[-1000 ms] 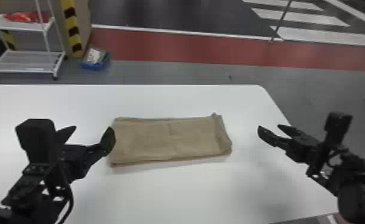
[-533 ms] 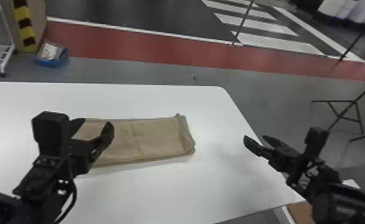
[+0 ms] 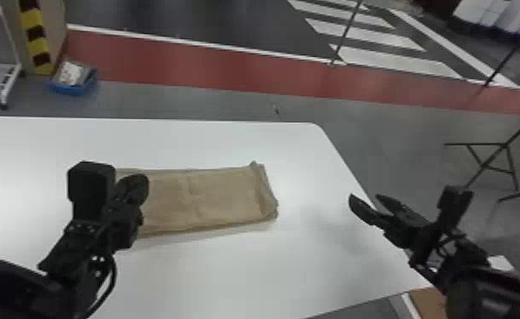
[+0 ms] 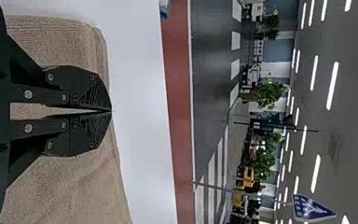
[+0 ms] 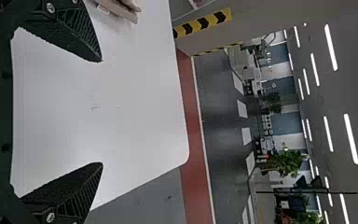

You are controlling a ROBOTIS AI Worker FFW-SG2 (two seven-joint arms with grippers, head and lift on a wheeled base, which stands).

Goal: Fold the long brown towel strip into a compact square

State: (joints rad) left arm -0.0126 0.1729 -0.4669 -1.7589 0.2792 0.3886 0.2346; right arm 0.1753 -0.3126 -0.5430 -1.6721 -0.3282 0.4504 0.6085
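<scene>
One white table point(image 3: 246, 280), with one brown towel point(image 3: 225, 195) folded flat on top. Left gripper point(image 3: 138, 184) over the towel's left end, fingertips together, seemingly empty. Right gripper point(image 3: 367, 198) wide open, empty, near the table's right edge. One blue bin point(image 3: 73, 79) in the head view; in the left wrist view, one blue sign point(image 4: 311, 208).

The left gripper point(image 3: 135, 183) is closed, the right gripper point(image 3: 365, 198) parted
</scene>
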